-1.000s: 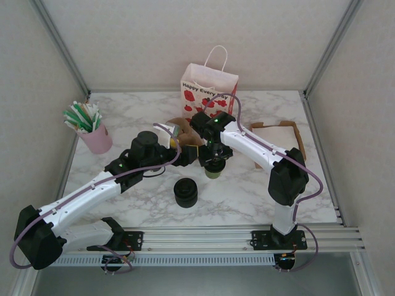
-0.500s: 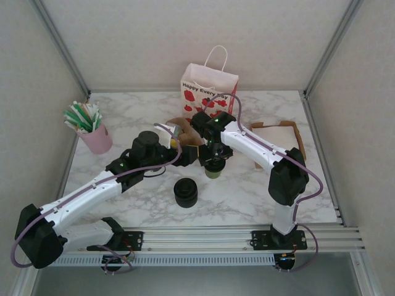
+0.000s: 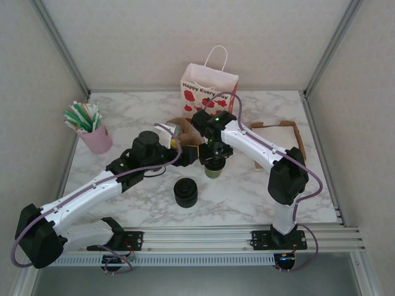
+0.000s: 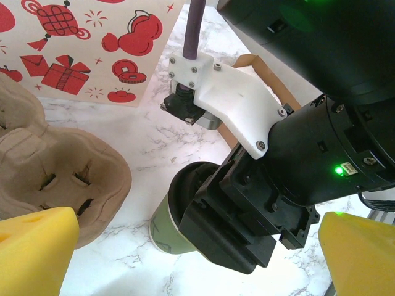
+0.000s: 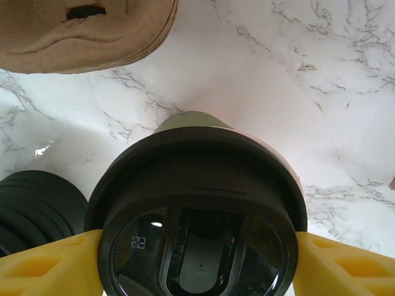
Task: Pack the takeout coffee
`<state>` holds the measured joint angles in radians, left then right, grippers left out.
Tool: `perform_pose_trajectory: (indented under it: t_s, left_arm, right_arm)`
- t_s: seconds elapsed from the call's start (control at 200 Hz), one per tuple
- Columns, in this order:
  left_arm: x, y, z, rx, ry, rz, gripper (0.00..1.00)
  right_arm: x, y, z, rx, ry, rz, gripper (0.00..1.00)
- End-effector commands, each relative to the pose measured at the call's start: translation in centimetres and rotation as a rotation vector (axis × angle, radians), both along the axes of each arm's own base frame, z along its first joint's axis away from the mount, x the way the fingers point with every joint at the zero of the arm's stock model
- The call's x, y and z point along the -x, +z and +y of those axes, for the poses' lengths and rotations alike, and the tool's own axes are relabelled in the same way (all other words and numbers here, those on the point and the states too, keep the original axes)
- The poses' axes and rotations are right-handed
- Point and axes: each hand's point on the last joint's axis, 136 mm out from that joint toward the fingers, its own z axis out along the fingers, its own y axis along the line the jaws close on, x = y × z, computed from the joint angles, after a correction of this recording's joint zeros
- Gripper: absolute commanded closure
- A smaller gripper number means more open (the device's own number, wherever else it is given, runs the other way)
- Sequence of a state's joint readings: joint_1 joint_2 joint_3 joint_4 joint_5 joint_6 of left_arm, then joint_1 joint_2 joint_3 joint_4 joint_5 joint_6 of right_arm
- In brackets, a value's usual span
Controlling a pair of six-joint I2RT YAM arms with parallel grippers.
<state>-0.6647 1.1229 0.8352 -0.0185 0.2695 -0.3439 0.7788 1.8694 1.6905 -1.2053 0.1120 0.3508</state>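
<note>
The small green paper cup with a round black plastic lid (image 3: 213, 172) stands mid-table on the white marble table (image 3: 247, 191), with bare marble toward the right edge. A brown moulded-pulp cup tray (image 4: 55, 166) crowds its left. The right wrist view shows the right gripper (image 5: 197, 262) pinching the lid. The left wrist view shows the left gripper (image 4: 197, 256) spread wide.
</note>
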Motion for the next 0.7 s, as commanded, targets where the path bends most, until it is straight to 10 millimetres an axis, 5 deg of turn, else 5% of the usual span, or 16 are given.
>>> perform_pose_trajectory:
  t_s: [0.0, 0.696]
  left_arm:
    - [-0.2, 0.4, -0.2, 0.026, -0.008, -0.010, 0.00]
    - [-0.4, 0.0, -0.3, 0.031, -0.007, 0.002, 0.00]
  right_arm:
    - [-0.7, -0.3, -0.3, 0.029, 0.003, 0.000, 0.27]
    - [-0.3, 1.0, -0.8, 0.016, -0.010, -0.018, 0.27]
